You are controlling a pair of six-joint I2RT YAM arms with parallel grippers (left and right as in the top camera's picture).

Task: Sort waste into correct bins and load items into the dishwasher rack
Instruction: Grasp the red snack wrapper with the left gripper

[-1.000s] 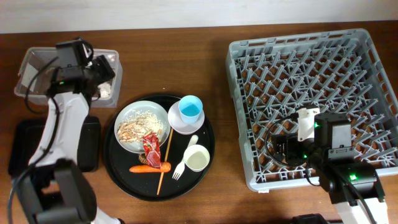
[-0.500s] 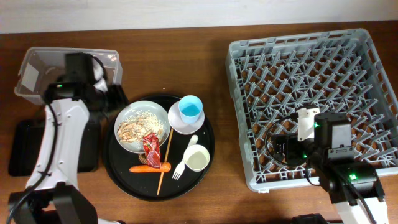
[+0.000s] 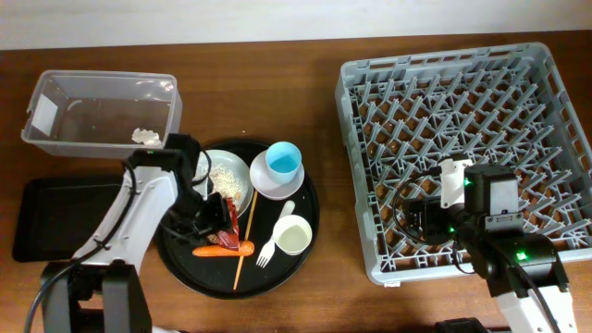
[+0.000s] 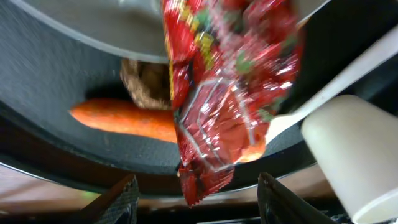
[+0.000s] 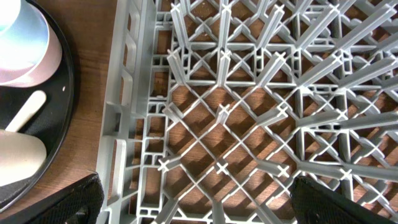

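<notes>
My left gripper (image 3: pixel 207 220) (image 4: pixel 202 206) is open over the round black tray, its fingers (image 4: pixel 118 202) on either side of the lower tip of the crumpled red wrapper (image 4: pixel 230 93) (image 3: pixel 227 218), not touching it. An orange carrot (image 4: pixel 118 118) (image 3: pixel 220 250) and a small brown scrap (image 4: pixel 146 84) lie beside the wrapper. The left arm partly hides the white bowl (image 3: pixel 225 176) of rice. The blue cup (image 3: pixel 283 161) stands on the white plate (image 3: pixel 264 183). The small white cup (image 3: pixel 293 235), white fork (image 3: pixel 275 239) and wooden stick (image 3: pixel 246 231) are nearby. My right gripper (image 3: pixel 421 224) (image 5: pixel 199 208) is open over the grey rack (image 3: pixel 361 102).
The clear tub (image 3: pixel 55 92) at the back left holds a white tissue wad (image 3: pixel 145 137). The flat black tray (image 3: pixel 55 217) lies in front of it. The round black tray (image 3: pixel 305 245) carries the dishes between the bins and the rack.
My left arm has swung from above the clear tub down to the round tray, ending over the red wrapper. The tissue wad stays in the tub. The right arm has not moved.
</notes>
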